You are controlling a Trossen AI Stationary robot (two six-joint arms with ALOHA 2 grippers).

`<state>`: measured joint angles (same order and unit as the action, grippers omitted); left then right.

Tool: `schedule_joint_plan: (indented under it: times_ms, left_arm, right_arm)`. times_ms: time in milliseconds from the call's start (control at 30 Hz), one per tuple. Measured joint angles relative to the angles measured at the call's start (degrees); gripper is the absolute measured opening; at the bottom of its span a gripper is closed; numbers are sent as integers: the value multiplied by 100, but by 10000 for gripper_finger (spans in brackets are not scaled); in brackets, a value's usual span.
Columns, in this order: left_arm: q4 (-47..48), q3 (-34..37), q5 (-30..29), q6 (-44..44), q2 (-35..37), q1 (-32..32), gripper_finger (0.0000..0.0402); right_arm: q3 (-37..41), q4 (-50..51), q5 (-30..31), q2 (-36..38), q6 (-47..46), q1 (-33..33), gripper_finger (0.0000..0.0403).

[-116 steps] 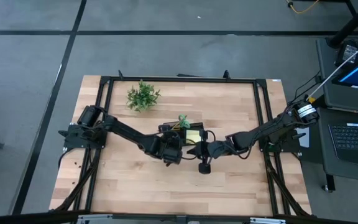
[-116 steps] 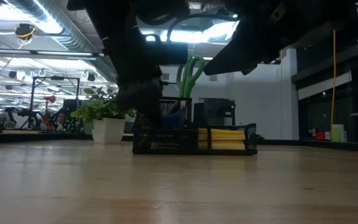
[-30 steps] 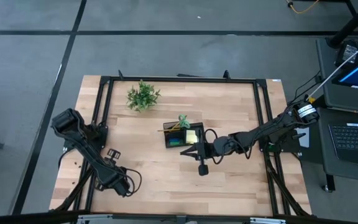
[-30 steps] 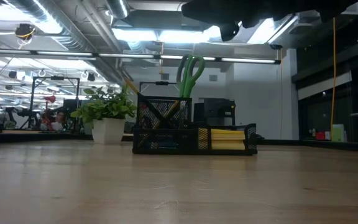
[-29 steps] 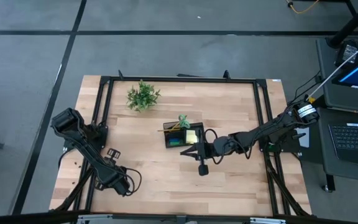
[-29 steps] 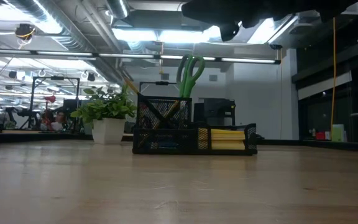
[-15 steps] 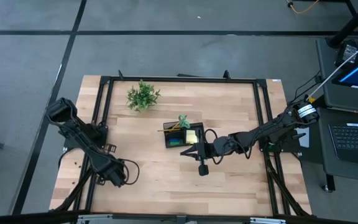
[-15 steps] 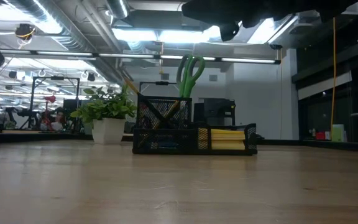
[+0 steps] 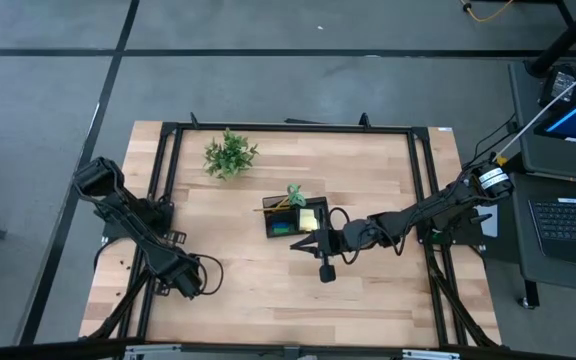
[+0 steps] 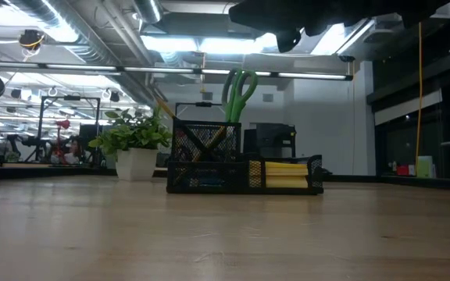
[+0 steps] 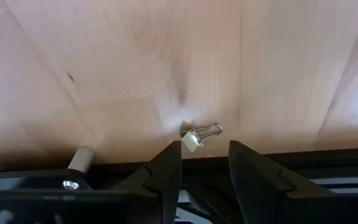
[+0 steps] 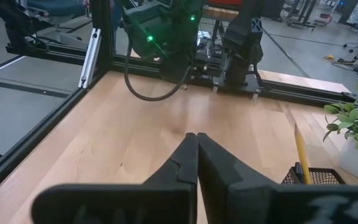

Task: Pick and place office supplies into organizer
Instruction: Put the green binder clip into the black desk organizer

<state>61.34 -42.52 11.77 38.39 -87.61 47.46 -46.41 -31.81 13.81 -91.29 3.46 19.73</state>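
Trouble could come if you drive the left gripper [image 11: 205, 163], jaws apart, down at the binder clip [image 11: 201, 135] by the frame rail [image 11: 303, 158], well apart from the organizer [image 9: 295, 218]: fingers may strike the rail; right gripper [image 12: 196, 144] is closed.

The black mesh organizer [image 9: 293, 220] sits mid-table, holding upright green-handled scissors [image 10: 239, 90], a yellow sticky-note pad [image 9: 309, 217] and pencils [image 10: 286, 175].

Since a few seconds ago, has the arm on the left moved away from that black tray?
Yes. The left gripper has pulled back from the organizer to the table's near-left corner, by the frame rail.
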Motion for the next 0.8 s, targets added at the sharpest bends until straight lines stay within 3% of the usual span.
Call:
schedule_joint_plan:
  times_ms: [567, 800]
  left_arm:
    - [390, 0, 15, 561, 0, -6, 127]
    - [105, 0, 20, 452, 0, -172, 127]
  right_arm:
    - [2, -2, -1, -2, 0, 0, 10]
    - [2, -4, -1, -2, 0, 0, 10]
